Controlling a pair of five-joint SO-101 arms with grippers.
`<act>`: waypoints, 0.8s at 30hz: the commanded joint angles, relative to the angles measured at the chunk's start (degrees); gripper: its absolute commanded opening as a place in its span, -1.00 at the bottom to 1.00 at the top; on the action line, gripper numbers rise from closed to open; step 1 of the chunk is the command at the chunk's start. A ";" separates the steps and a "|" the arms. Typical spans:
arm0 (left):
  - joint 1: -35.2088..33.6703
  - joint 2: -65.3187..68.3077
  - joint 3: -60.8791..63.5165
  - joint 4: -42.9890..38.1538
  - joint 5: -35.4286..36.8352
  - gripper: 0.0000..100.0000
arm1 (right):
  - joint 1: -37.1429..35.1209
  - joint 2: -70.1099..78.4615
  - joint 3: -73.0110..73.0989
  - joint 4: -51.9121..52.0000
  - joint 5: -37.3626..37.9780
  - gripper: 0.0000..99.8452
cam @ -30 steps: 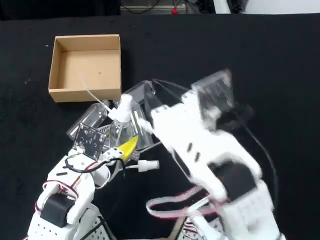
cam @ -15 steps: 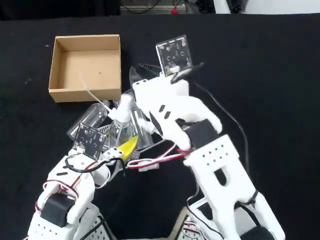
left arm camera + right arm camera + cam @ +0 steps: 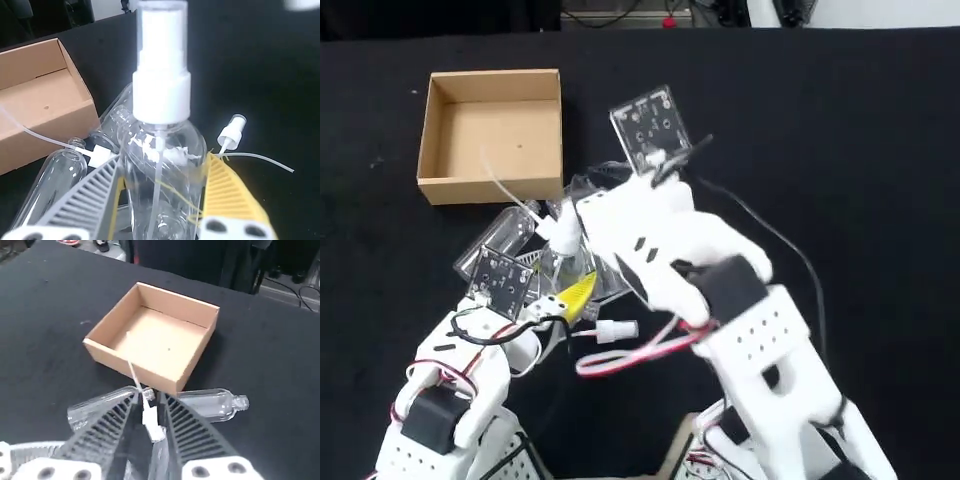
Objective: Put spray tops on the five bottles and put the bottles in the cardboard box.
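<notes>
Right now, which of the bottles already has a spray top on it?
The upright bottle clamped in the left gripper: a white spray top sits on its neck. The other bottles lie on their sides; the necks that show are bare.

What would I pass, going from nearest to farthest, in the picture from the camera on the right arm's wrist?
The right gripper with its jaws → a clear bottle and a second clear bottle, both lying flat about level with each other → the cardboard box, farthest.
</notes>
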 commanded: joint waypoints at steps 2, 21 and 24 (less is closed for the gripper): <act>0.04 -0.53 -0.84 -1.41 0.44 -0.71 | -1.76 -4.97 -3.30 2.99 0.44 -0.88; -14.29 0.00 -13.05 -2.99 0.35 -0.71 | 17.58 -13.32 4.26 19.16 3.25 -0.88; -14.64 0.53 -15.78 -3.52 0.35 -0.71 | 16.88 -13.32 14.29 11.78 2.90 -0.88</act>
